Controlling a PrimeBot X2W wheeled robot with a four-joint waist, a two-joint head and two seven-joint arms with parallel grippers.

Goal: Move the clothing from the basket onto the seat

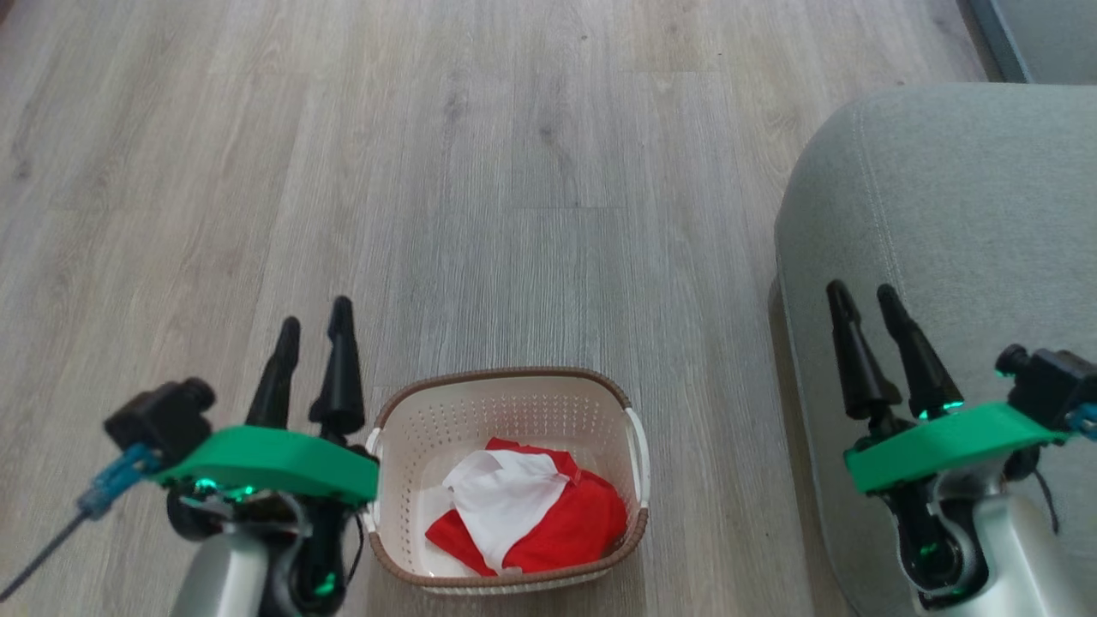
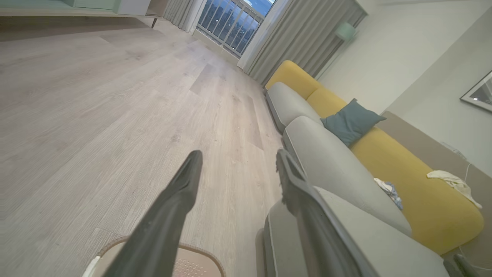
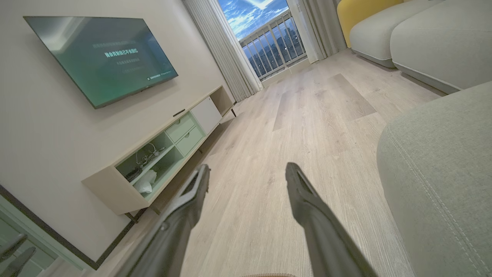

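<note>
Pick-up not begun: the clothing [image 1: 531, 510], soft crumpled red cloth with a white panel, lies heaped in the cream perforated basket [image 1: 506, 374] with its brown woven-look rim, at 6 o'clock in the head view on the pale wood-grain floor [image 1: 428, 171]. The left pincer [image 1: 317, 310] at 8 o'clock, just beside the basket, and the right pincer [image 1: 861, 290] at 4 o'clock, seen against the seat [image 1: 960, 214], both stand parted and hold nothing. Next move, by my reading: dip a pincer into the basket, pinch a fold, and carry it to the rounded, seam-stitched grey-green cushion at 3 o'clock.
</note>
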